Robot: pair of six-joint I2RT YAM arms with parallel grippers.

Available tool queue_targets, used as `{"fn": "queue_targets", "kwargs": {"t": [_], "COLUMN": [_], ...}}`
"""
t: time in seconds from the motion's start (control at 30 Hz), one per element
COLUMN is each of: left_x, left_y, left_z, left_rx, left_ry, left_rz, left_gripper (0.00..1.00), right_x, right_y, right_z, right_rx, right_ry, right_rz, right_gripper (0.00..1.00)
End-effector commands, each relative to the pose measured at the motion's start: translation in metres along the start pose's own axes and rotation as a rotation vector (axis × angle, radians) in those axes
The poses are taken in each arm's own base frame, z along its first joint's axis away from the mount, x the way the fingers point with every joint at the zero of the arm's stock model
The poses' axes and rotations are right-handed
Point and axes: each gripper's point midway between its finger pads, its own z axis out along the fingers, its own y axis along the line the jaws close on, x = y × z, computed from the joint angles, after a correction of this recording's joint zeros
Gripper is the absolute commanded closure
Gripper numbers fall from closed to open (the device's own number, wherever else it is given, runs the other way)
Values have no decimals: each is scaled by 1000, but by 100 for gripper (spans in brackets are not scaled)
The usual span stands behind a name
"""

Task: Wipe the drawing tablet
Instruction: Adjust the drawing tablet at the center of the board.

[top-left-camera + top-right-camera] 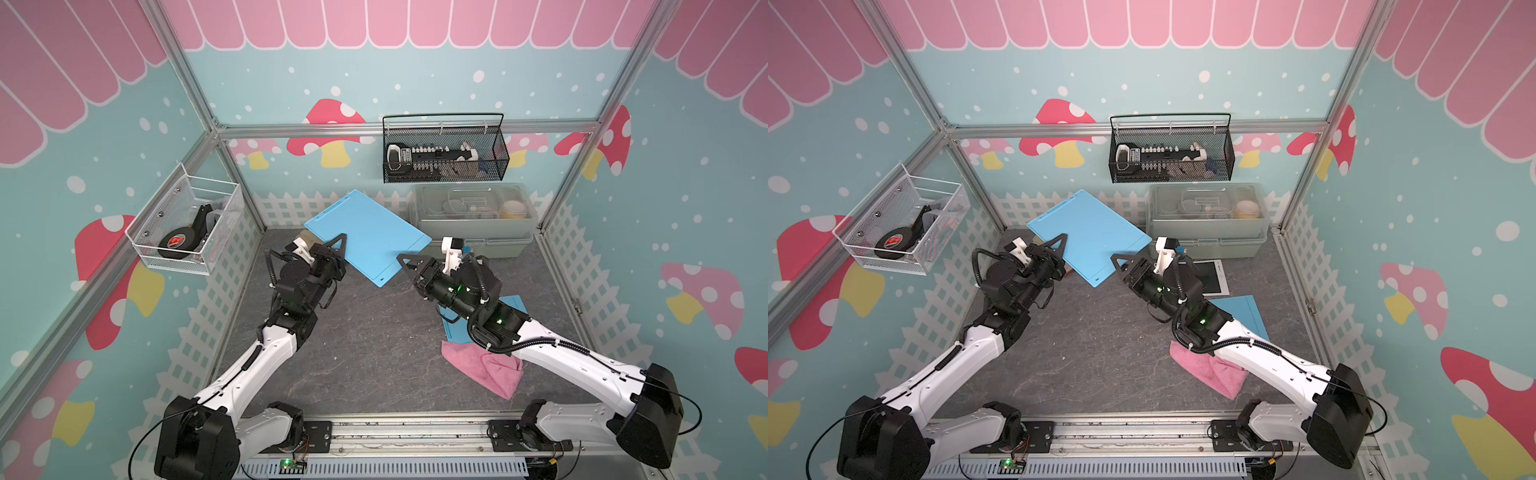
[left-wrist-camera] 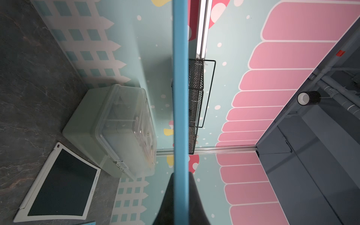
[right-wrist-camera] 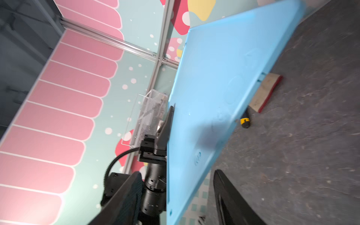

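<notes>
A light blue drawing tablet (image 1: pixel 370 232) (image 1: pixel 1092 235) hangs tilted above the back of the table, its plain back facing up. My left gripper (image 1: pixel 341 242) (image 1: pixel 1062 241) is shut on its left edge. In the left wrist view the tablet (image 2: pixel 181 97) shows edge-on between the pinched fingers of that gripper (image 2: pixel 181 179). My right gripper (image 1: pixel 402 258) (image 1: pixel 1116 257) (image 3: pixel 177 172) is open and straddles the tablet's (image 3: pixel 214 87) near right corner, with a gap on both sides. A pink cloth (image 1: pixel 486 368) (image 1: pixel 1208 370) lies crumpled on the table under the right arm.
A white tablet with a dark screen (image 1: pixel 1210 276) (image 2: pixel 62 183) lies flat by the green lidded bin (image 1: pixel 473 220). A flat blue board (image 1: pixel 1246 311) sits under the right arm. A work glove (image 3: pixel 265 93) and a yellow-and-black tool (image 3: pixel 245 120) lie beneath the raised tablet. Two wire baskets (image 1: pixel 444 153) (image 1: pixel 187 224) hang on the walls.
</notes>
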Motion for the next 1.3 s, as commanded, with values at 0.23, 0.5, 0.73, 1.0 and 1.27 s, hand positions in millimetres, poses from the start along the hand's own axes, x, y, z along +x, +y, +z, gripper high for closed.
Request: {"fn": "queue_targets", "kwargs": {"t": [0.23, 0.5, 0.73, 1.0, 1.27], "left_x": [14, 22, 24, -17, -12], "left_y": [-15, -8, 29, 61, 113], "left_z": [-3, -9, -33, -131, -169], "left_rx": [150, 112, -274, -941, -1102], "left_ry": [5, 16, 62, 124, 279], "left_rz": [-53, -66, 78, 519, 580], "left_gripper": [100, 72, 18, 18, 20], "right_x": [-14, -12, -29, 14, 117], "right_y": [19, 18, 9, -67, -161], "right_z": [37, 54, 42, -3, -35], "right_rx": [-153, -148, -60, 101, 64], "right_ry": [-94, -87, -41, 325, 675], "right_rz": [105, 50, -114, -281, -187], "right_gripper": [70, 100, 100, 100, 100]}}
